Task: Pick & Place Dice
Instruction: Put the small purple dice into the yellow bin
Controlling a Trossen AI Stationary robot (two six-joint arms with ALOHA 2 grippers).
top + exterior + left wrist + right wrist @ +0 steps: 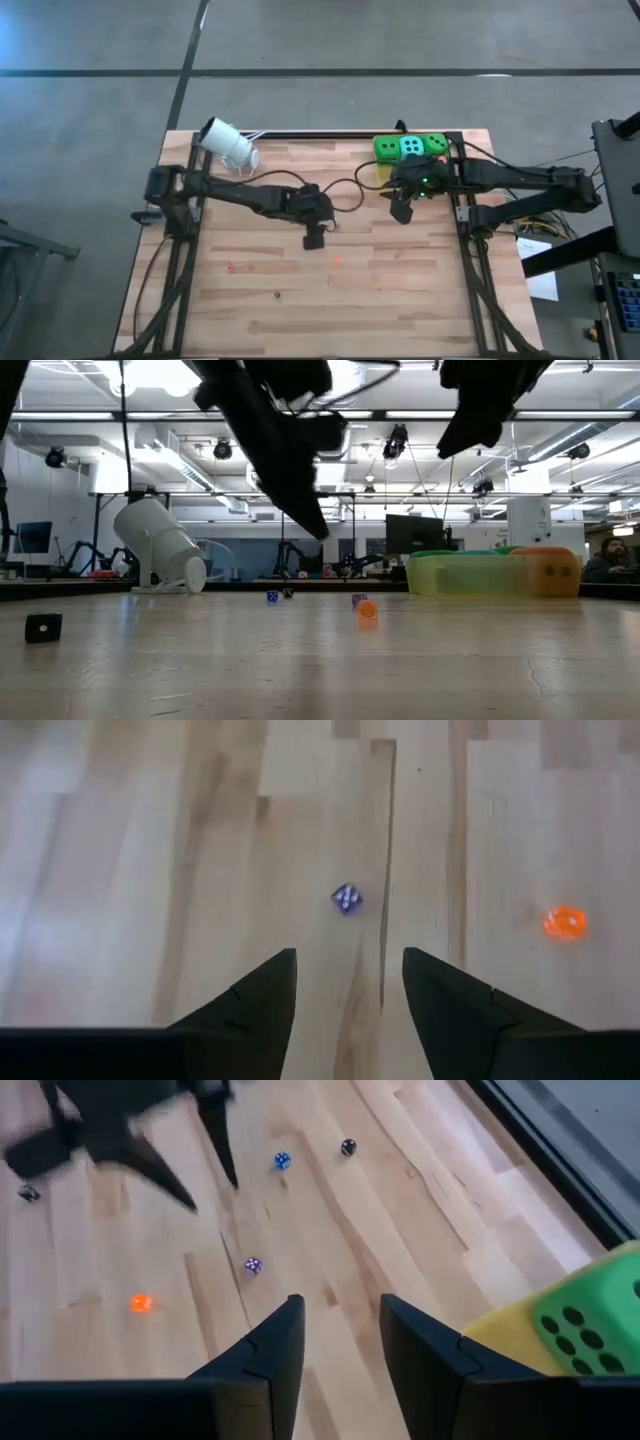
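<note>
Two bright green dice (385, 149) (435, 144) and a teal die (411, 147) sit in a row in a yellow tray (372, 172) at the table's far right. One green die (590, 1320) shows in the right wrist view. My right gripper (402, 212) (340, 1315) hovers just in front of the tray, open, nothing between its fingers. My left gripper (313, 238) (350, 970) hangs open above the table's middle, over a tiny purple die (347, 899) that lies on the wood. An orange shape (555, 570) shows through the tray wall (470, 573).
Tiny dice lie scattered on the wood: orange (565, 923) (367, 610), blue (282, 1160), dark (347, 1147), black (43, 627). A white tilted cylinder (228, 143) stands at the far left. Cables (350, 190) run between the arms.
</note>
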